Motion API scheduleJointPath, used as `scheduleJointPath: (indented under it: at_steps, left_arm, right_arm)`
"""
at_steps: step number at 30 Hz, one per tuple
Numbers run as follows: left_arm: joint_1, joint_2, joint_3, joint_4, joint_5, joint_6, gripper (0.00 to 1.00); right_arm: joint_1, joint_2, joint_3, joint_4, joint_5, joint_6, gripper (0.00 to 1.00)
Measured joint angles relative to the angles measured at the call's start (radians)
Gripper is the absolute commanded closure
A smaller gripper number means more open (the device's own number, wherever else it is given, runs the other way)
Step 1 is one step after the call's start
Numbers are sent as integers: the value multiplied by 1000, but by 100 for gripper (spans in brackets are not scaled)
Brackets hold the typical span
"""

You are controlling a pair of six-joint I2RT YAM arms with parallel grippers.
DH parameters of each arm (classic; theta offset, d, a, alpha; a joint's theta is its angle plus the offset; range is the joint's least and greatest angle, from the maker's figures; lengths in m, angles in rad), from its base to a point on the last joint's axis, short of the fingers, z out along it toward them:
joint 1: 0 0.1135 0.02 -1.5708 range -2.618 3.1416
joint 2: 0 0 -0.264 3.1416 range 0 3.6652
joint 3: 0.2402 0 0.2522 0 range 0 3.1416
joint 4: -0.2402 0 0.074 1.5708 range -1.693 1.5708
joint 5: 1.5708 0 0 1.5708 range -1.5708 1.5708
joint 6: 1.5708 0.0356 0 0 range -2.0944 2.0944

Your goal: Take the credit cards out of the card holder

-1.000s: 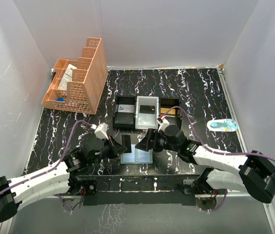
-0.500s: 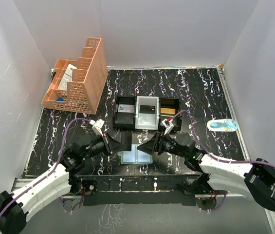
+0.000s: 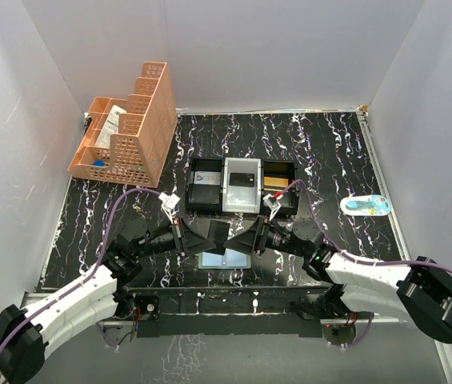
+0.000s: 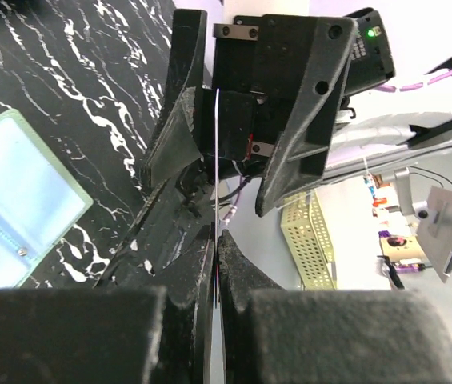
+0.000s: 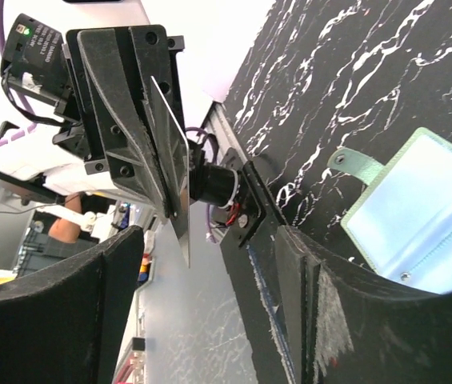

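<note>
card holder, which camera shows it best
Right wrist: the card holder lies open, close up, tab and pale blue inside clear. Left wrist catches part of it at the frame edge; top external shows only a sliver.

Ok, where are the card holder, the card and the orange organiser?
card holder (image 4: 22, 192), left wrist view, its pale blue inner panel.
card (image 5: 174, 168), right wrist view, its grey flat face.
orange organiser (image 3: 142, 142), top external view, its lattice side wall.
</note>
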Motion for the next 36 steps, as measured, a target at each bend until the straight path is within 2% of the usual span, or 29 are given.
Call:
scheduleJointPath:
  at_steps: [8,15,24,28,36]
  left_arm:
    - [0,41,0,92,71,-36,100]
    - [0,60,0,116,91,-51,100]
    - [1,68,0,171,101,-77,100]
    - [1,68,-14,232,100,-106,100]
    - [1,99,-29,315,100,-145,100]
  right_arm:
    - [0,45,1,145,-37,74,67]
    - [0,81,-2,270,-40,136,81]
    - [0,110,-2,323,-44,167,81]
    - [0,117,-2,342,-55,171,86]
    - [0,133,-2,366,-70,182,88]
